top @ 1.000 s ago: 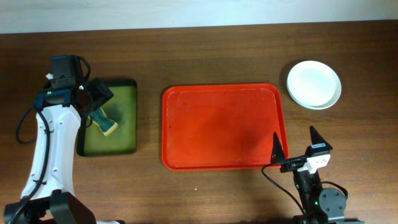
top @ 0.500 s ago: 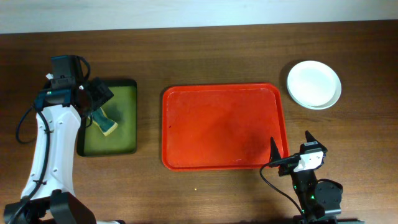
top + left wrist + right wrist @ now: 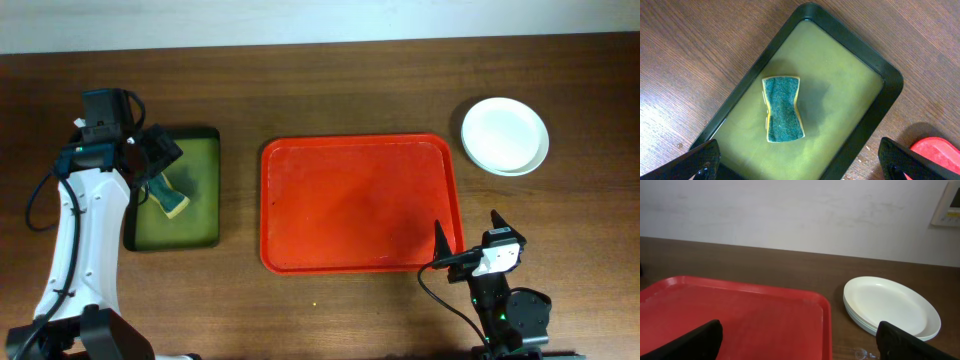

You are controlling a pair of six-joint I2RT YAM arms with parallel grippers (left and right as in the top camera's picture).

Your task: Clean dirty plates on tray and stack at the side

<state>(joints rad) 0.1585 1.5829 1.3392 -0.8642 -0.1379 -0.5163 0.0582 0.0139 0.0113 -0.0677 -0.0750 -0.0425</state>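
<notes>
The red tray (image 3: pixel 360 204) lies in the middle of the table with nothing on it; its far right corner (image 3: pixel 765 315) fills the lower left of the right wrist view. The plates (image 3: pixel 505 135) sit stacked on the bare wood at the far right, a white one on top (image 3: pixel 890 305). My right gripper (image 3: pixel 467 235) stands open at the tray's front right corner, nothing between its fingers. My left gripper (image 3: pixel 155 160) hangs open over the olive tray (image 3: pixel 850 110), above a green and yellow sponge (image 3: pixel 783 108) that it does not touch.
The olive tray (image 3: pixel 175 190) with the sponge (image 3: pixel 168 195) lies left of the red tray. A pale wall (image 3: pixel 790 210) runs behind the table's far edge, with a small wall panel (image 3: pixel 949 202) at upper right. A small wet spot (image 3: pixel 860 352) marks the wood beside the red tray.
My right gripper drew back a little toward the table's front edge between the earliest frame and half a second ago, then stayed still. The left arm, sponge and plates have not moved.
</notes>
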